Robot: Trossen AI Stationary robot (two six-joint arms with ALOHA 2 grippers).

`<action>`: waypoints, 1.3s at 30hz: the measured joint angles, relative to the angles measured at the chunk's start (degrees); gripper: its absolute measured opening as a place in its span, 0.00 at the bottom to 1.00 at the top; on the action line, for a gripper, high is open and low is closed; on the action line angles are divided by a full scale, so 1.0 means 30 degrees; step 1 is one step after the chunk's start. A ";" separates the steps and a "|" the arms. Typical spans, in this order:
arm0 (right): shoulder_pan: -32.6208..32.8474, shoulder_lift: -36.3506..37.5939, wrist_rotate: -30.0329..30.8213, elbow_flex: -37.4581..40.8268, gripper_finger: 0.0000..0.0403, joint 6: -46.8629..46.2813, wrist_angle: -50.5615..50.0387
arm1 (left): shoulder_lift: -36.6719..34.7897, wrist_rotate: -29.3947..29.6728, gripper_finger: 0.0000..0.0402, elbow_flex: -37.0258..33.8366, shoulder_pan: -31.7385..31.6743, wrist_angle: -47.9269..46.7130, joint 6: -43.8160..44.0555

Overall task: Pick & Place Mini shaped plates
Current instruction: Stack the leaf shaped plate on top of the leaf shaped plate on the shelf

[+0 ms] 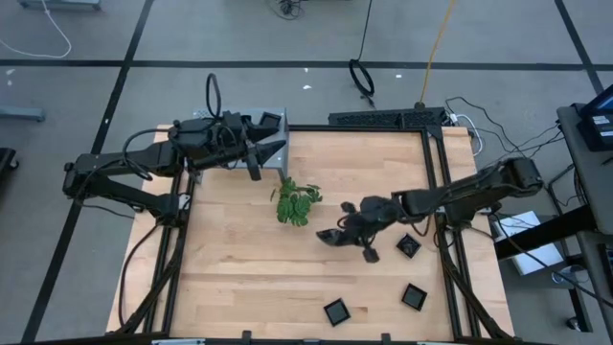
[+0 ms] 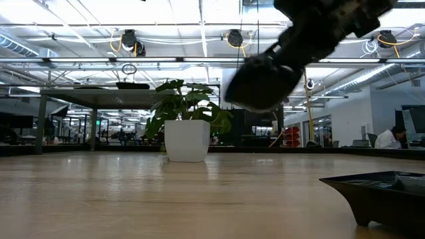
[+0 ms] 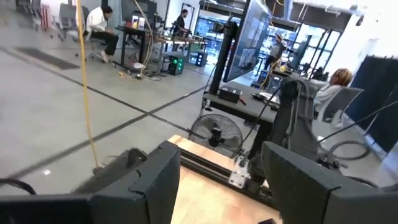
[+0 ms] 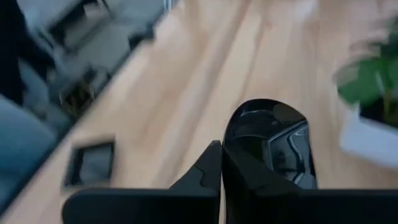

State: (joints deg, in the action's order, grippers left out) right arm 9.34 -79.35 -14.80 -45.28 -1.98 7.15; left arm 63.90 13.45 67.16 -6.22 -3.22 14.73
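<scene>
My right gripper [image 1: 343, 230] hangs over the table's middle, right of the plant, shut on a rounded glossy black mini plate [image 4: 273, 140]; in the low view the plate [image 2: 260, 83] is high above the wood. Three square black plates lie flat on the table at the near right [image 1: 409, 245], [image 1: 414, 296], [image 1: 336, 311]; one shows in the right wrist view [image 4: 90, 163] and one close in the low view [image 2: 385, 189]. My left gripper [image 3: 221, 186] waits open at the far left, held level above the grey box [image 1: 273, 123]. My right gripper pinches the rounded plate at its rim [image 4: 235, 155] between its two shut fingers [image 4: 208, 171]. The fingers slant down toward the table's left side. The plate sticks out ahead of the fingertips, lifted clear of the table.
A green leafy plant in a white pot [image 1: 297, 203] stands mid-table just left of the held plate, also seen in the low view [image 2: 188, 136]. A black frame [image 1: 436, 172] runs around the wooden top. Bare wood lies at the near left [image 1: 239, 278].
</scene>
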 joint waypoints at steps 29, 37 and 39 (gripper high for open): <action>0.2856 -0.7930 0.5589 -0.0016 0.03 -0.2609 0.8250 | -0.0007 -0.1988 0.57 0.0000 0.5107 -0.0033 0.2694; 0.2710 -0.7874 0.5564 -0.0029 0.22 -0.2636 1.0745 | 0.0031 -0.1968 0.57 0.0000 0.5509 -0.0619 0.2697; 0.2691 -0.7623 0.5512 -0.0029 0.27 -0.3024 1.0707 | 0.0166 -0.1970 0.57 0.0000 0.5516 -0.0574 0.2835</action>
State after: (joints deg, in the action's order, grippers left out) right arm 17.42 -102.22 1.74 -45.36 -11.05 39.27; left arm 64.40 7.54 67.16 10.33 -4.95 23.23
